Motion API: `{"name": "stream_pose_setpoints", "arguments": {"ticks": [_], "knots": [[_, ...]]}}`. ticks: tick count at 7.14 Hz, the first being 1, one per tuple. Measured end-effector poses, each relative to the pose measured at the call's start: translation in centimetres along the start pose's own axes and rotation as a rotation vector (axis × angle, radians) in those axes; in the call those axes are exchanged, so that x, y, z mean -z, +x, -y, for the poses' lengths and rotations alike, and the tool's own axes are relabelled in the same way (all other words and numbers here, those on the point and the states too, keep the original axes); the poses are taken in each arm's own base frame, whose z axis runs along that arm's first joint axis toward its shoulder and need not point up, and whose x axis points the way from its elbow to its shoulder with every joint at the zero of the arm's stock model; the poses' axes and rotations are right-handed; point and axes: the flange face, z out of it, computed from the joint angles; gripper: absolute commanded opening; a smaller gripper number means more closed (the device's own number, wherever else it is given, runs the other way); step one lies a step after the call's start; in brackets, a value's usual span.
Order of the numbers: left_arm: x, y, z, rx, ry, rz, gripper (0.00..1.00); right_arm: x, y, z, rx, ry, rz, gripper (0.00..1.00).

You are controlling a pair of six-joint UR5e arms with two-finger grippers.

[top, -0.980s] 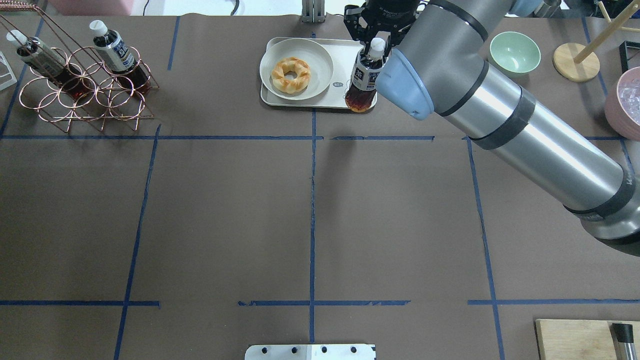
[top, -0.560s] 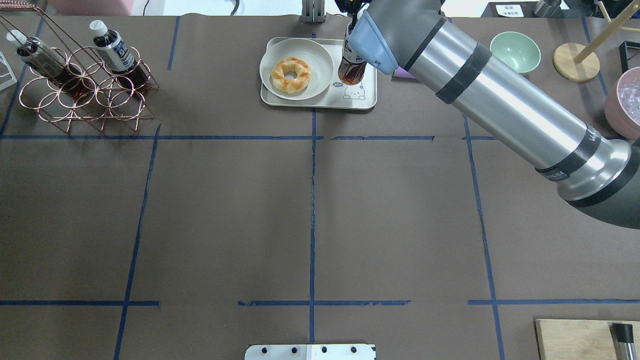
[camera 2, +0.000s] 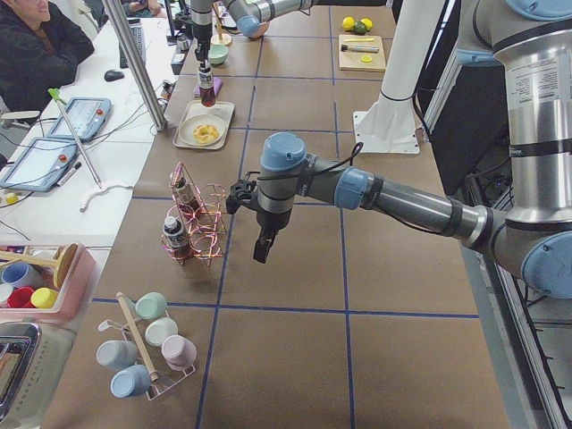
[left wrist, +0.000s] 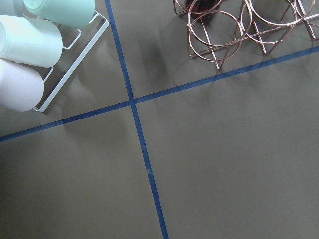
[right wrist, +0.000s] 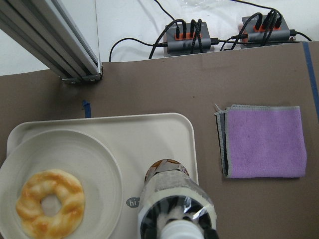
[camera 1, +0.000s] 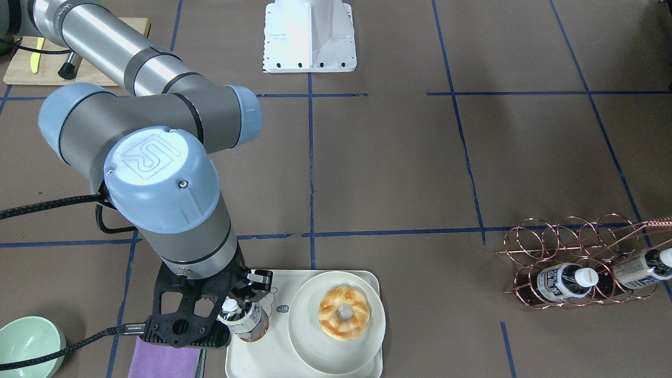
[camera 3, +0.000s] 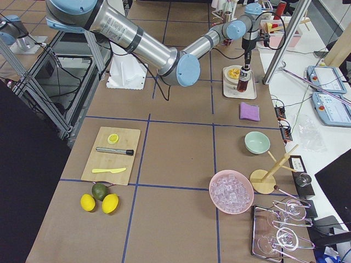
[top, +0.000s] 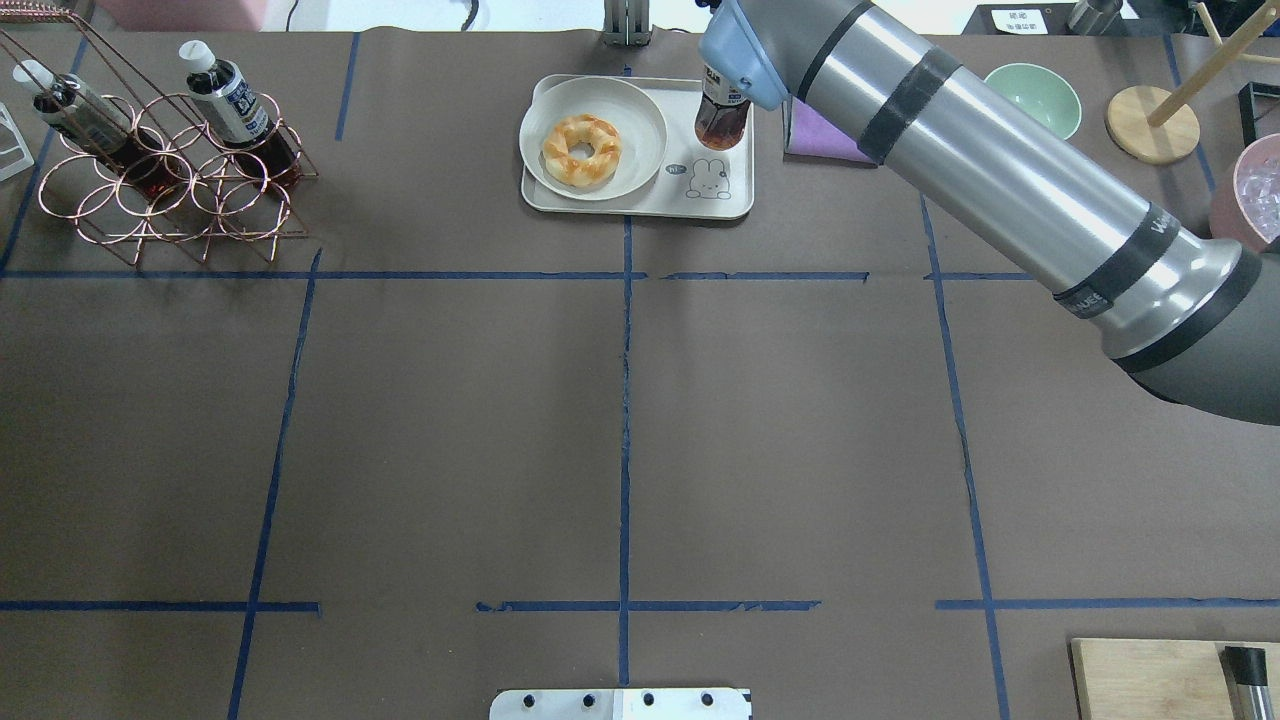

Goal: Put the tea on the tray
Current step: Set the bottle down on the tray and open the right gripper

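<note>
My right gripper (camera 1: 237,310) is shut on the neck of the tea bottle (camera 1: 247,321), a clear bottle of dark brown liquid with a white cap. The bottle hangs upright over the cream tray (camera 1: 247,359), by its far right corner in the overhead view (top: 722,118), base at or just above the surface. The right wrist view shows the bottle (right wrist: 174,199) over the tray (right wrist: 164,134), beside the plate. Two more alike bottles (top: 228,100) (top: 70,108) lie in a copper wire rack. My left gripper (camera 2: 260,253) hangs over the table near the rack; I cannot tell whether it is open or shut.
A round plate (top: 640,112) with a doughnut (top: 581,150) fills the tray's left part. A purple cloth (top: 822,142) lies just right of the tray, then a green bowl (top: 1030,100), a wooden stand (top: 1150,125) and a pink ice bowl (top: 1250,200). A cutting board (top: 1150,680) is near right.
My right arm has carried the bottle from the tray's near right corner to its far right corner, away from me. The cartoon drawing on the tray has come into view.
</note>
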Motion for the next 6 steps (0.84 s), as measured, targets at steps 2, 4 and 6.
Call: {"name": "stream_pose_setpoints", "arguments": {"ticks": [2,4,6], "knots": [[0.0,0.0,0.0,0.000,0.001,0.000,1.00,-0.8,-0.2,0.1,-0.003,-0.013,-0.011,0.00],[0.1,-0.1,0.1,0.001,0.002,0.001,1.00,-1.8,-0.5,-0.3,0.001,-0.029,-0.019,0.00],[0.1,-0.1,0.0,0.002,0.003,0.001,1.00,-2.2,-0.7,-0.5,0.005,-0.036,-0.021,0.00]]}}
